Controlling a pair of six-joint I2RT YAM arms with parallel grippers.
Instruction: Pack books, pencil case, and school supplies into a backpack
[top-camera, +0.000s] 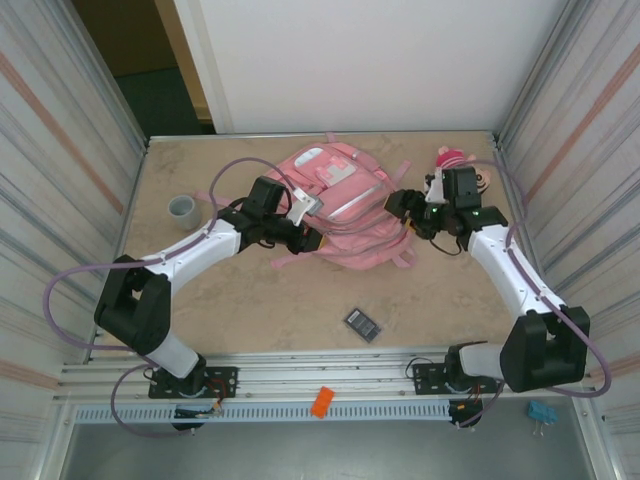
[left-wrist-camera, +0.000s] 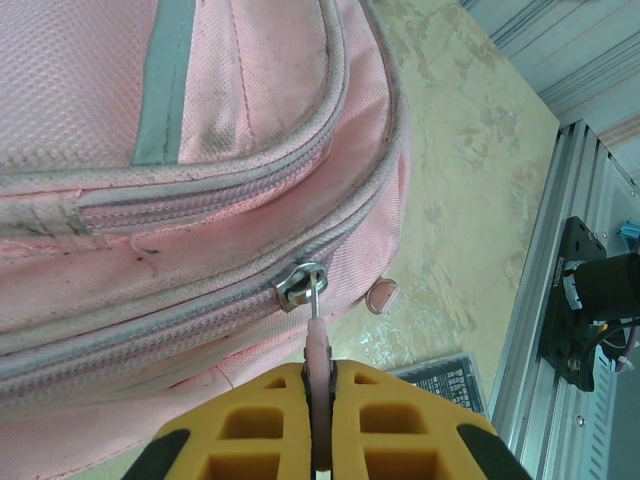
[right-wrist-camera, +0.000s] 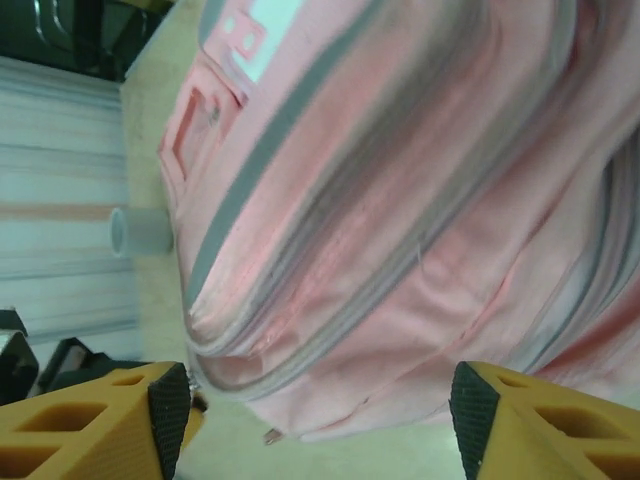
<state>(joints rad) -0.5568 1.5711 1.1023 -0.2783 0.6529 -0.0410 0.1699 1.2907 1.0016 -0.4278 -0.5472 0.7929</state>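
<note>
- The left gripper (left-wrist-camera: 320, 415) is clenched on the thin pink pull tab (left-wrist-camera: 317, 350) of a zip. Only a narrow strip of the tab is caught edge-on between the yellow pads, so a skewed tug could slip it free.
- The tab hangs from a metal slider (left-wrist-camera: 298, 284) at a curved corner of the zip track. Pulling off the line of the track could jam the slider or drag soft fabric into it.
- The right gripper (right-wrist-camera: 320, 405) stands wide apart, grasping nothing, and faces the flank of the backpack (top-camera: 335, 215). I cannot tell whether its pads touch the cloth. If nothing braces the bag, a pull on the zip may drag the whole bag instead of moving the slider.
- The backpack lies flat mid-table (top-camera: 250, 310), towards the far side, between the two arms. A loose strap (top-camera: 403, 257) trails near the right arm and could snag on it.
- The dark calculator (top-camera: 363, 323) lies apart near the front edge, not yet packed. A sliding bag could push it off.
- The doll head (top-camera: 450, 157) sits just behind the right wrist, where a swing could knock it.
</note>
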